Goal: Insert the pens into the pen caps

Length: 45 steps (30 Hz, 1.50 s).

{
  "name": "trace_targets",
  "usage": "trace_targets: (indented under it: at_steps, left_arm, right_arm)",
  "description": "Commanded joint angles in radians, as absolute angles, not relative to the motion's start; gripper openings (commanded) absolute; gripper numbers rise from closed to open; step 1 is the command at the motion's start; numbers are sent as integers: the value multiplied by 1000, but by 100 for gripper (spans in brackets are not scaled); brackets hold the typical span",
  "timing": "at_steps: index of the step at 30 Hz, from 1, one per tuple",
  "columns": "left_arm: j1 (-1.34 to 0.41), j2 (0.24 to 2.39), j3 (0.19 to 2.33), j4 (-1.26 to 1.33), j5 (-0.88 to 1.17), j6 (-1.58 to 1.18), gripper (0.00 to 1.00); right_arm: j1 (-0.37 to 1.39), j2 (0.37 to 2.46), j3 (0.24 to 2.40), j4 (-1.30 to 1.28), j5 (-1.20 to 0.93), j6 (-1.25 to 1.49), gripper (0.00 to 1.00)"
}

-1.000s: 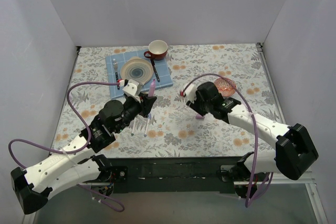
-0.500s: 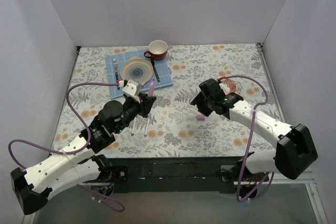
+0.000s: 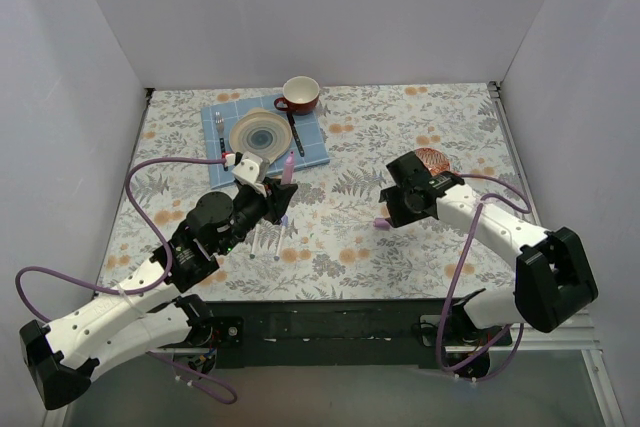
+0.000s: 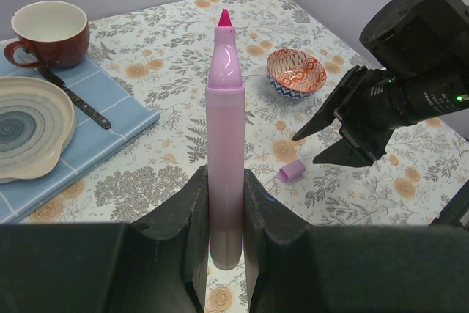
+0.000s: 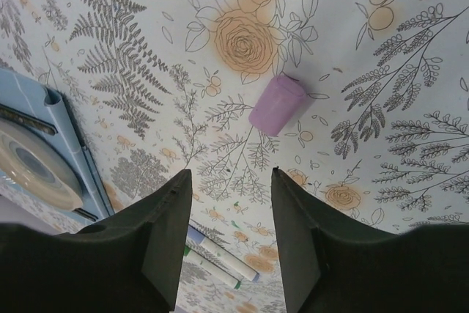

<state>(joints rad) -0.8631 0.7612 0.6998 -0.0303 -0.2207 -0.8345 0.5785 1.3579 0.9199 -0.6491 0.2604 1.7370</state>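
Note:
My left gripper (image 4: pixel 225 196) is shut on a thick pale pink pen (image 4: pixel 224 144) and holds it upright, its magenta tip up; the pen also shows in the top view (image 3: pixel 288 169). A lilac pen cap (image 5: pixel 276 105) lies on its side on the floral cloth; it shows in the left wrist view (image 4: pixel 292 171) and the top view (image 3: pixel 381 222) too. My right gripper (image 5: pixel 231 174) is open and empty, hovering just above and beside the cap. Two slim white pens (image 5: pixel 212 251) with green and blue tips lie on the cloth near my left arm (image 3: pixel 262 240).
A blue mat (image 3: pixel 315 142) at the back left carries a plate (image 3: pixel 262 131), a fork, a knife and a red cup (image 3: pixel 299 94). A patterned bowl (image 3: pixel 433 160) sits right behind my right gripper. White walls enclose the table.
My right gripper has swung to the right and down toward the lilac cap. My left gripper with the pink pen has stayed put.

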Motion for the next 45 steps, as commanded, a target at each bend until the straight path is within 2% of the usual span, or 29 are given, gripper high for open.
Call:
trace_targets:
  at_steps: [1,24,25,26,30,31,33,34,37,42,45]
  left_arm:
    - [-861,739,704,-31,-213,-830,0]
    - [-861,727,704,-34,-212,-822,0]
    - [-861,727,704,-34,-210,-821,0]
    - [-861,727,706,-34,-210,-821,0]
    - [-861,721,704,-37,-222,-816,0]
    - [-862,718,703,-35,-227,-815,0]
    - [-861,716,701,-35,-232,-813,0]
    - [-862,718,703,-35,-235,-811,0]
    - [-862,719,698,-35,-241,-810,0]
    - [-862,729,698,-34,-224,-811,0]
    - [-862,741,699,-35,-180,-831,0]
  right_arm:
    - [554,1396,907,-677,270,1813,54]
    - [494,1658,942,-623,117,1752,54]
    - [492,1672,945,-624,115,1747,47]
    - [492,1678,946,-627,117,1740,44]
    - [494,1713,963,-641,130,1671,39]
    - [494,1720,972,-643,135,1633,32]
    - [494,1735,976,-632,140,1574,25]
    - [492,1741,982,-627,141,1519,17]
    - [500,1743,979,-603,164,1413,1]
    - [505,1662,940,-557,256,1156,1]
    - [505,1558,920,-454,226,928,1]
